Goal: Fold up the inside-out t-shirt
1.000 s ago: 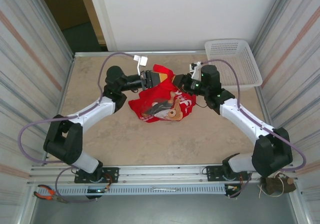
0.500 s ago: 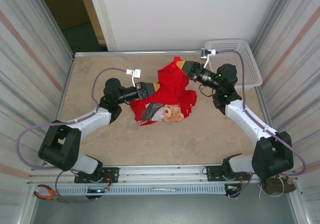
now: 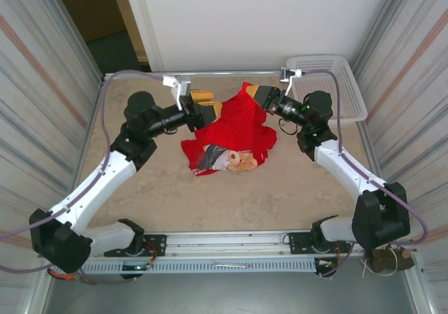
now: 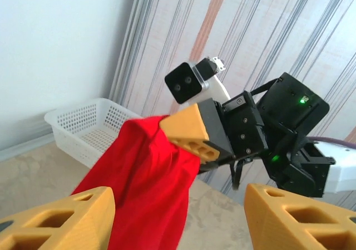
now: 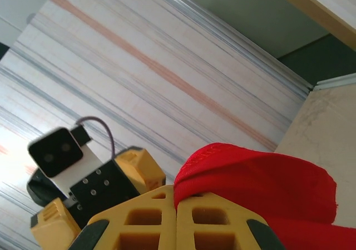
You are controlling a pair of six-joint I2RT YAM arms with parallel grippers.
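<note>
- The red shirt (image 3: 234,122) is near the back of the counter (image 3: 210,202), about in the middle.
- The right claw (image 3: 250,90) is pinched tight on the top edge of the shirt and holds that edge up in the air.
- From there the shirt hangs down. Its low part lies in a crumpled heap on the counter, with a small picture (image 3: 234,160) showing.
- The left claw (image 3: 210,103) is at the left side of the shirt. Its fingers (image 4: 72,216) are wide apart, with nothing gripped.
- Red cloth hangs between them, but I cannot tell if it touches them.
- A white basket (image 3: 350,90) sits in the far right corner, just behind the right arm and apart from the shirt.
- Striped walls (image 3: 42,83) stand close on both sides.
- Purple cables (image 3: 338,111) loop above the arms.
</note>
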